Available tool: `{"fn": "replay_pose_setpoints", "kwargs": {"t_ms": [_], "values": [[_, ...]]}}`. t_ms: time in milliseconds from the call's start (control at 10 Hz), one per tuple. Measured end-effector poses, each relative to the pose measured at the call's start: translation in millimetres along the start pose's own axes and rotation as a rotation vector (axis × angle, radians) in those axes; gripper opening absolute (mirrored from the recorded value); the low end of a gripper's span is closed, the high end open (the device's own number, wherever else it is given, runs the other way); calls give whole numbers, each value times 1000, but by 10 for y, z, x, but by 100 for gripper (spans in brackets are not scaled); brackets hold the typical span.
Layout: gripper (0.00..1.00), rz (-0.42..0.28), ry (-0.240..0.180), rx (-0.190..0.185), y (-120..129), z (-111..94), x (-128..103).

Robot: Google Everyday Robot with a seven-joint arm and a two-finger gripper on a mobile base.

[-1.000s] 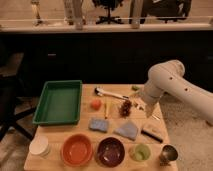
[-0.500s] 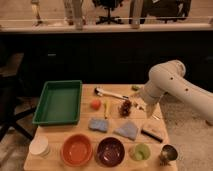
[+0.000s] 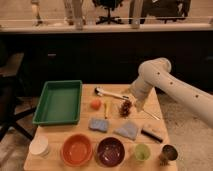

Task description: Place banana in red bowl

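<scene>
- We are looking at a wooden tabletop (image 3: 160,112), and the white robot arm (image 3: 165,85) is reaching in from the right.
- The gripper (image 3: 132,100) is hanging at the end of that arm, over the back-right part of the tabletop, high up and just to the right of a dark red bunch that looks like grapes (image 3: 126,107).
- The jaws are standing wide open, and we are seeing nothing between them.
- The banana (image 3: 105,108) is lying flat on the tabletop near the middle, slim and pale, pointing front to back.
- It is sitting between a small orange round thing (image 3: 95,103) on its left and the grapes on its right, and it is clear of the gripper.
- The red bowl (image 3: 77,149) is waiting in the front row, left of centre, in front of the banana and a little to its left, with nothing showing inside it.
- Beside it on the right, the dark maroon bowl (image 3: 110,151) is standing, then a small green cup (image 3: 142,152) and a metal cup (image 3: 169,153).
- A white cup (image 3: 39,146) is standing at the front-left corner.
- The green tray (image 3: 59,102) is taking up the back-left area.
- Two blue cloths (image 3: 98,124) (image 3: 127,130) are lying between the banana and the bowls.
- A white-handled tool (image 3: 111,92) is lying at the back, and a dark brush (image 3: 151,133) is lying to the right.
</scene>
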Motion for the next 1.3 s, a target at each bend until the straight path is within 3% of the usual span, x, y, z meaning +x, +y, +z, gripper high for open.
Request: {"fn": "replay_pose_setpoints", "kwargs": {"t_ms": [500,900,1300], "values": [[80,24,-29,-17,-194,346,-36],[80,76,-48,36,-376,614,-108],[80,66,-72,48,-601,957,-247]]}}
